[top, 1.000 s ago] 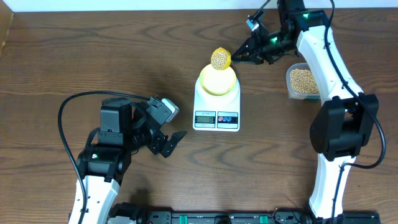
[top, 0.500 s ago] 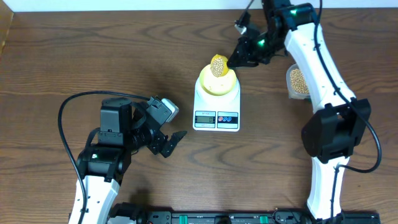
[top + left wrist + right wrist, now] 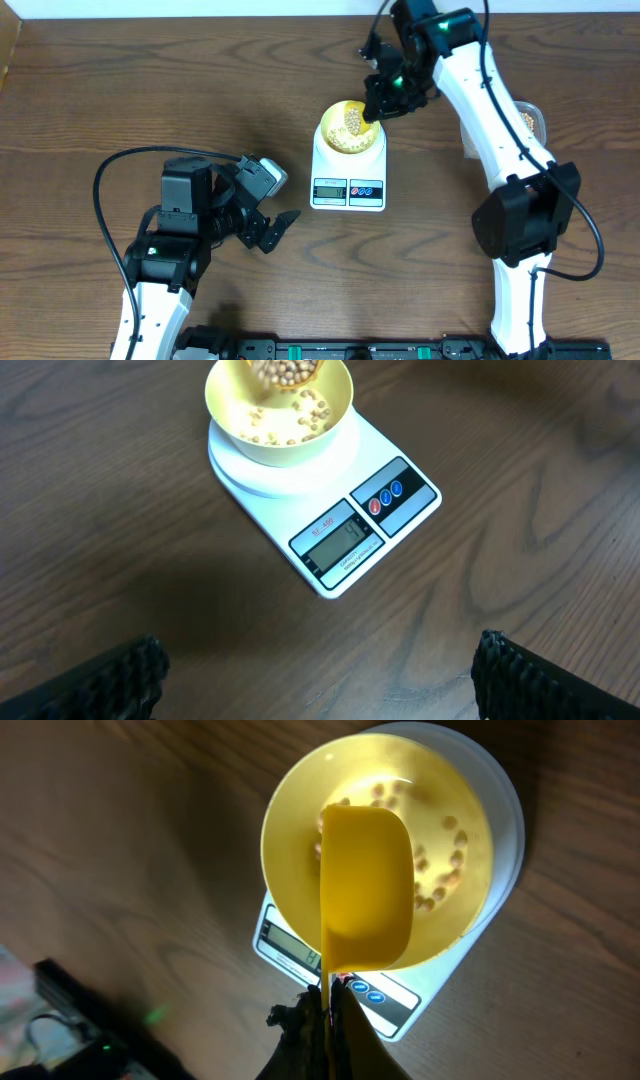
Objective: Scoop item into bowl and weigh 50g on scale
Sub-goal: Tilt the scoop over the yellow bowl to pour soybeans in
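The pale yellow-green bowl sits on the white scale. My right gripper is shut on the handle of the yellow scoop, which is tipped over the bowl. Tan beans fall from it and several beans lie in the bowl. The scale's display is lit but unreadable. My left gripper is open and empty over bare table, left of the scale; its fingertips frame the bottom of the left wrist view.
A clear tub of beans stands at the right, mostly hidden behind my right arm. The left arm's cable loops over the table at the left. The table's far edge runs well behind the scale.
My right gripper has moved slightly toward me over the bowl and rolled the scoop from level and full to tipped, so beans now pour into the bowl. The left arm has not moved.
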Controlling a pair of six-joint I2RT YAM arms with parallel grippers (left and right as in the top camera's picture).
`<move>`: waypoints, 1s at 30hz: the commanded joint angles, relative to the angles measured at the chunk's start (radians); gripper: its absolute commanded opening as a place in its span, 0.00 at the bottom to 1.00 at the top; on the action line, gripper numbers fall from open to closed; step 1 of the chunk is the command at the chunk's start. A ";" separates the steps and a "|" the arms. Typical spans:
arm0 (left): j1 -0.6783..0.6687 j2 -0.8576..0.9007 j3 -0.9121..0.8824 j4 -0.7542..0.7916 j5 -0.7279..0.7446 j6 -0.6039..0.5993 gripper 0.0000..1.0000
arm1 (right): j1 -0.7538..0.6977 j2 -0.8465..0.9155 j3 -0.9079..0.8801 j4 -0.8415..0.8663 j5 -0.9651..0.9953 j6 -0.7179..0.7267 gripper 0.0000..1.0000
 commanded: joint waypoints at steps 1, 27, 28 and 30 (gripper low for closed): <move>0.006 0.002 0.010 0.002 0.014 0.006 0.99 | 0.037 -0.003 0.045 -0.001 0.114 -0.016 0.01; 0.006 0.002 0.010 0.002 0.013 0.006 0.99 | 0.097 -0.003 0.062 0.037 0.275 -0.148 0.01; 0.006 0.002 0.010 0.002 0.013 0.006 0.99 | 0.104 -0.003 0.062 0.038 0.291 -0.154 0.01; 0.006 0.002 0.010 0.002 0.013 0.006 0.99 | 0.116 -0.003 0.062 0.039 0.319 -0.163 0.01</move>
